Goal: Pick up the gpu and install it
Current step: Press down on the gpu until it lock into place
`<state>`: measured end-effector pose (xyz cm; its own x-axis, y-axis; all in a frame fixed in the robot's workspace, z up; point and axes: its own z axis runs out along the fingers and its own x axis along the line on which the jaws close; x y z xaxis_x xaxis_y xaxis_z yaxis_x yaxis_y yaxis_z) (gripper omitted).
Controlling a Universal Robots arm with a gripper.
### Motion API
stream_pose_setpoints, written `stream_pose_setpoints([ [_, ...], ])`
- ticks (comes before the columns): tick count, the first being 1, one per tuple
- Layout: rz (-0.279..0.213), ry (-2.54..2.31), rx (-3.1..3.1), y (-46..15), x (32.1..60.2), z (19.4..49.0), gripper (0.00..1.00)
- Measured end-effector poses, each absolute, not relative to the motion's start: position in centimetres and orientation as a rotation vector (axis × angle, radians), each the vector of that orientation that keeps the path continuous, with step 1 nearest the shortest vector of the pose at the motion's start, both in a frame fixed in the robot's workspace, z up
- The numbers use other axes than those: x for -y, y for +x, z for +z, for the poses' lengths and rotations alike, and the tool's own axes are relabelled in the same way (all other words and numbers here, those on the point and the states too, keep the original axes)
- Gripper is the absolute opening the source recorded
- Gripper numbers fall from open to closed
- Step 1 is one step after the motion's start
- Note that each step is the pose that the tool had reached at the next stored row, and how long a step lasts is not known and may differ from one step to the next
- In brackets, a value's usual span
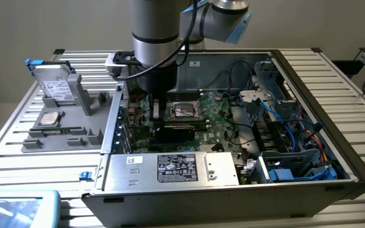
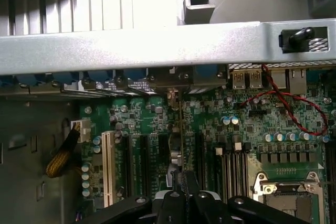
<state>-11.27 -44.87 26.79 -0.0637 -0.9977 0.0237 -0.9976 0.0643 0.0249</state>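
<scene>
End effector (image 2: 185, 195) gripping gpu (image 2: 181, 140) edge-on inside computer case (image 1: 334, 137), over motherboard (image 2: 231, 129)

Silver cylindrical arm (image 1: 154, 38), light-blue joint cap, black pincer (image 2: 185, 195)

The exterior view looks down from above and in front onto the open computer case (image 1: 309, 142), from some distance, so the whole case and the grey tray (image 1: 68, 123) at the frame's left are seen. The wrist view looks straight down from very near onto the motherboard (image 2: 220, 129), with the gripper (image 2: 185, 195) at the frame's lower edge. Both views share the motherboard (image 1: 214, 121) and the CPU socket (image 1: 186, 110).
</scene>
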Motion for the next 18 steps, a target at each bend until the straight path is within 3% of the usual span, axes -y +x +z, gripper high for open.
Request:
stream_pose_setpoints([
  [18, -0.013, 2.107, 2.276, -9.1, 44.9, 28.0, 0.12],
])
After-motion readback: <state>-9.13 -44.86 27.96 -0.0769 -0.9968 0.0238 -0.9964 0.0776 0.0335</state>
